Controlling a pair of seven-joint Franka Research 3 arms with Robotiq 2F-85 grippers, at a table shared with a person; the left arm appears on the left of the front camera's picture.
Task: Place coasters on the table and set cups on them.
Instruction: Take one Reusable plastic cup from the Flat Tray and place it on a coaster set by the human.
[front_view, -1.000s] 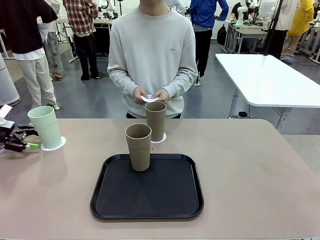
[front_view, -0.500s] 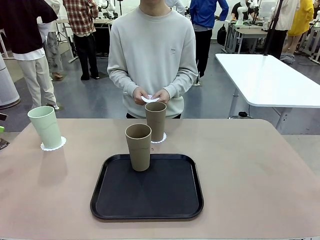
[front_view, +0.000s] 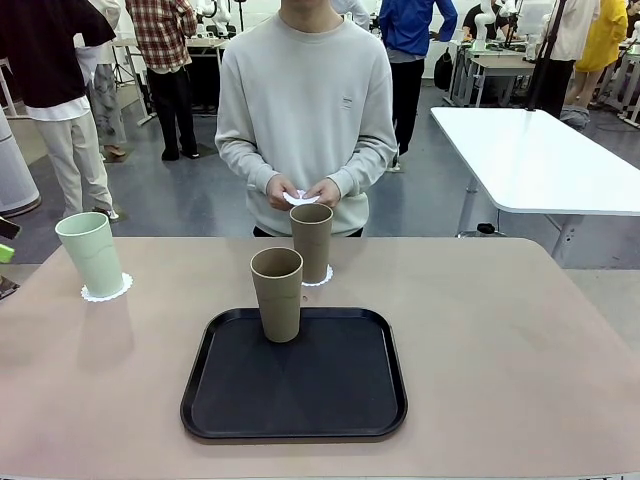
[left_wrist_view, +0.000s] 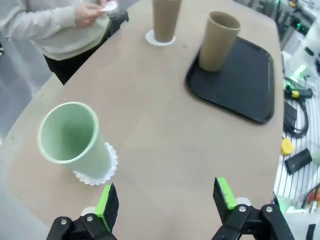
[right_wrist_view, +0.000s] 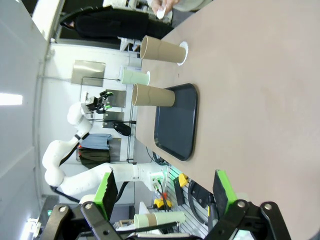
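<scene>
Your left and right jaws are released, empty. The green cup (front_view: 90, 255) sits on a doily (front_view: 106, 293); one brown cup (front_view: 277, 293) stands on the tray (front_view: 300, 405).

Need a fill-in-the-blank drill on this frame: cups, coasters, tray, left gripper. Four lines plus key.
1. The cup on the black tray is ____ in colour.
2. The green cup stands on a coaster at the table's ____ end.
3. Of the three cups, ____ stand on coasters.
4. The left gripper is ____.
Missing words: brown; left; two; open.
</scene>
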